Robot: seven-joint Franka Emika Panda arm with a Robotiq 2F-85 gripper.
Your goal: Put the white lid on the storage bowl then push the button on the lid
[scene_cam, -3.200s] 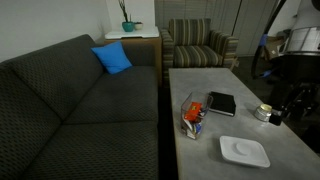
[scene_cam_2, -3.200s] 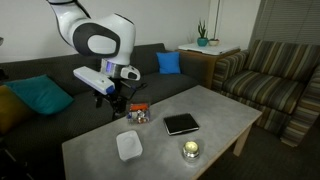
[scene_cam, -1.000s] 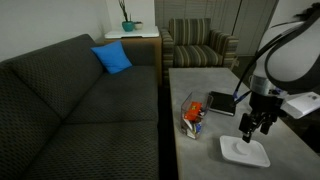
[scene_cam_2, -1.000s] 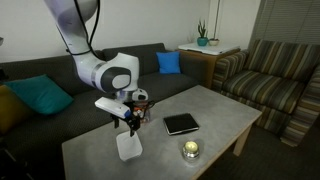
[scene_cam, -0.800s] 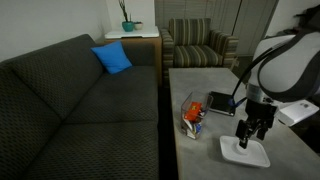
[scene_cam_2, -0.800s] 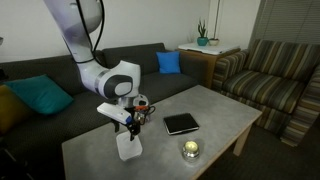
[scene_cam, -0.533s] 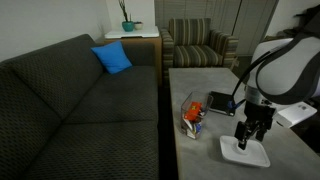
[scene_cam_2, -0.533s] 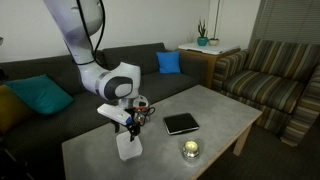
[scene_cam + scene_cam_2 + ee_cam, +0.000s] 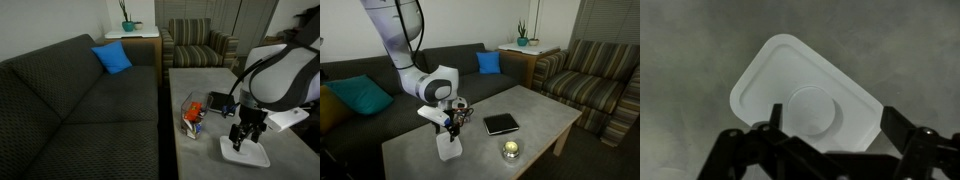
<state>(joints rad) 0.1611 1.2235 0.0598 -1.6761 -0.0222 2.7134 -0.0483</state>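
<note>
The white lid [image 9: 244, 152] lies flat on the grey table, also in the other exterior view [image 9: 447, 148]. In the wrist view the lid [image 9: 805, 95] fills the middle, with its round button [image 9: 812, 108] near its centre. My gripper [image 9: 242, 142] hangs just above the lid, fingers spread on either side of its button, open and holding nothing. The storage bowl [image 9: 193, 114], clear with orange, red and blue items inside, stands on the table beside the lid, towards the sofa; it also shows partly behind my gripper [image 9: 461, 112].
A black book-like rectangle [image 9: 221, 103] lies on the table past the bowl [image 9: 501, 124]. A small round silvery tin [image 9: 510, 150] sits near the table's front edge. A dark sofa [image 9: 70, 110] runs along the table.
My gripper has come down and a little towards the sofa, over the lid, from well above it. The lid and the bowl have not moved.
</note>
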